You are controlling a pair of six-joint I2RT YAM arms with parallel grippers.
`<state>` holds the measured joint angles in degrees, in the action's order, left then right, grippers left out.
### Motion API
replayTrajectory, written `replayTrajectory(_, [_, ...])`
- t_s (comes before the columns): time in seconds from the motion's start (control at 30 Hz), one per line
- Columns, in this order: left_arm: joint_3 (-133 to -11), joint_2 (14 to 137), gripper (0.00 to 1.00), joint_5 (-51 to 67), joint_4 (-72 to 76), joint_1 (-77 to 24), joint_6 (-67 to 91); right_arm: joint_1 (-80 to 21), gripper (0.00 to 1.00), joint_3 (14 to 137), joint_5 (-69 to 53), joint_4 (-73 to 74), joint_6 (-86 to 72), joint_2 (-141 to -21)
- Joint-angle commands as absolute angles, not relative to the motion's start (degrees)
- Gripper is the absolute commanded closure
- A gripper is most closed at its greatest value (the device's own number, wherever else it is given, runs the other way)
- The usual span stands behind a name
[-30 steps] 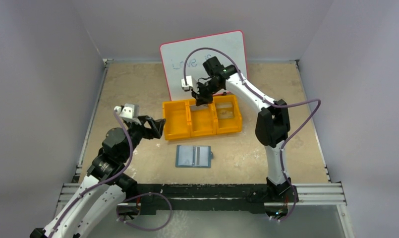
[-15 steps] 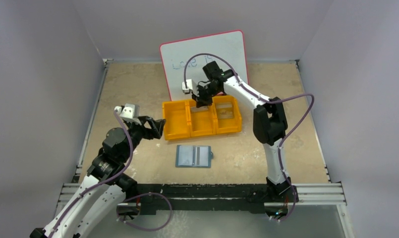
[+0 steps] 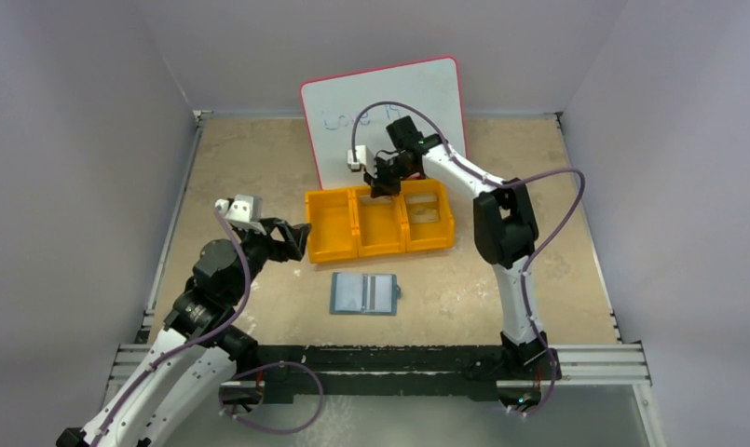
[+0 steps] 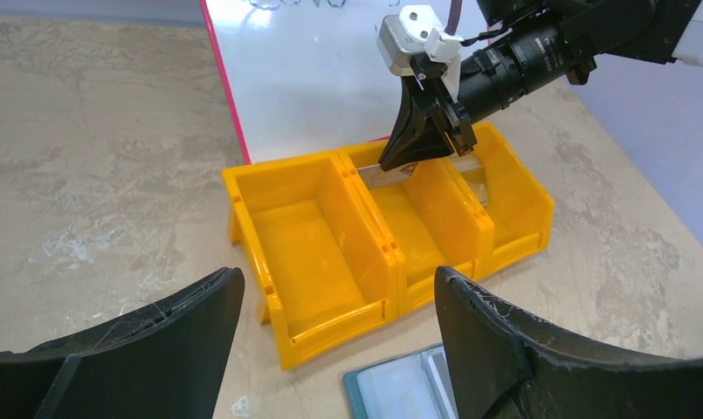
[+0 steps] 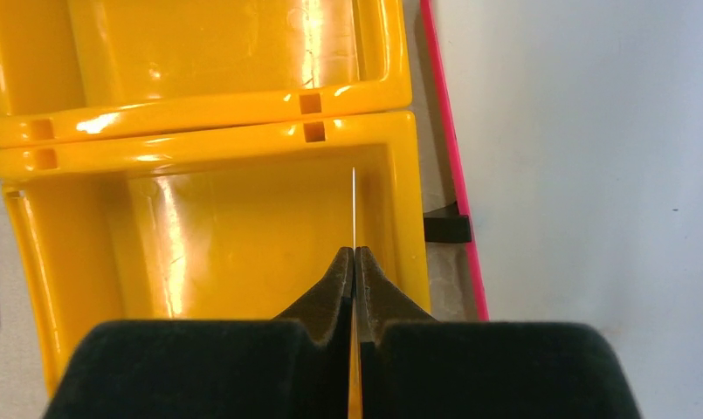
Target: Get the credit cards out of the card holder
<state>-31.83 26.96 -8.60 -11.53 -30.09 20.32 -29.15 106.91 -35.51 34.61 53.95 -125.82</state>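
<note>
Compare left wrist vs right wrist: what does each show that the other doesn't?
Left wrist only: the open left gripper, all three compartments of the orange bin, the right gripper side-on above it. Right wrist only: the card edge-on, pinched in the shut jaws; a black foot by the whiteboard. Both: bin, whiteboard, held card.

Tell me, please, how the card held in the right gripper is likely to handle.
Probably stiff: the card juts straight from the right gripper, no droop. Likely light, since it shows as a hairline edge-on. It may slip, being pinched near one end over the orange bin.
</note>
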Motion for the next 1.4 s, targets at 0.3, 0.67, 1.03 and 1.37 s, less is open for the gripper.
replayTrajectory(0.3, [-34.48,27.14,0.20,-9.15,-9.84,-30.19,19.21,-28.23,0.90,105.38,-36.57,29.81,50.14,-126.01])
replayTrajectory(0.67, [-34.54,27.38,0.20,-8.88,-9.93,-30.15,19.33,-28.04,0.82,101.85,-30.98,22.41,47.18,-120.86])
replayTrajectory(1.03, [-34.73,27.94,0.20,-8.39,-10.02,-30.15,19.25,-28.04,0.81,94.59,-23.42,10.09,44.34,-113.62])
replayTrajectory(1.37, [-35.88,29.77,0.18,-12.06,-12.41,-30.15,23.28,-28.13,0.79,80.16,-26.13,-8.79,23.24,-98.75])
